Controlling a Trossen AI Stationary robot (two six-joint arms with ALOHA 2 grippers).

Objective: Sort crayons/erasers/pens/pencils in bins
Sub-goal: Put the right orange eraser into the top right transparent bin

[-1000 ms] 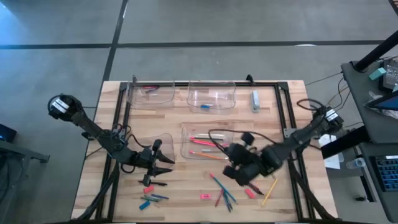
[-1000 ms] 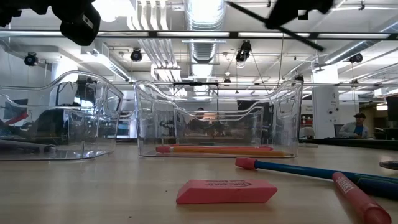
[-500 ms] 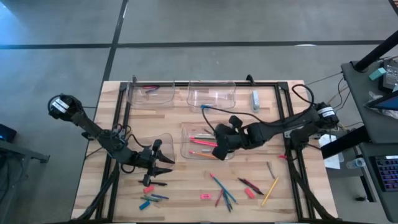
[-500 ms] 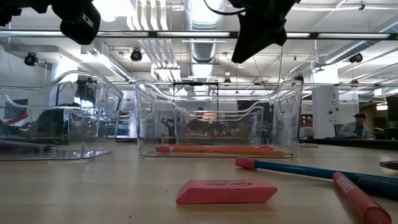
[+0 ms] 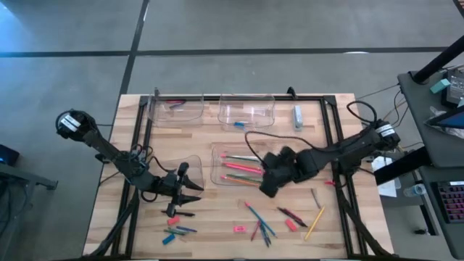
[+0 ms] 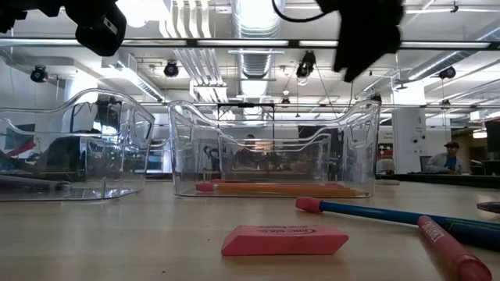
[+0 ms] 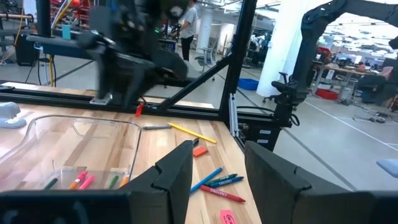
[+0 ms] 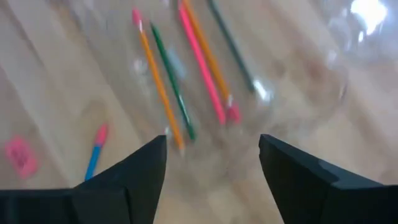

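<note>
My right gripper (image 5: 265, 188) (image 8: 212, 140) hovers open over the near right corner of the centre bin (image 5: 216, 167), nothing between its fingers. Orange, pink and green pencils (image 5: 241, 167) (image 8: 186, 81) lie flat on that bin's floor. My left gripper (image 5: 194, 194) (image 7: 217, 149) waits open and empty by the left bin (image 5: 190, 161). Loose on the table near the front edge lie a pink eraser (image 5: 238, 229) (image 6: 285, 240), crayons and pens (image 5: 259, 222), a yellow pencil (image 5: 315, 222) and a grey pen (image 5: 314, 197).
Two more bins stand at the far edge, the left one (image 5: 174, 110) with red pieces, the middle one (image 5: 246, 112) with a blue crayon. A pale blue-grey oblong (image 5: 297, 116) lies beside them. More erasers and crayons (image 5: 174, 230) lie near my left gripper. A black frame (image 5: 330, 130) runs round the table.
My right gripper has swung from the loose sticks at the near right toward the table's left and far side, over the centre bin, then drawn back toward that bin's near right corner. The grey pen and a dark red pen it had covered now show.
</note>
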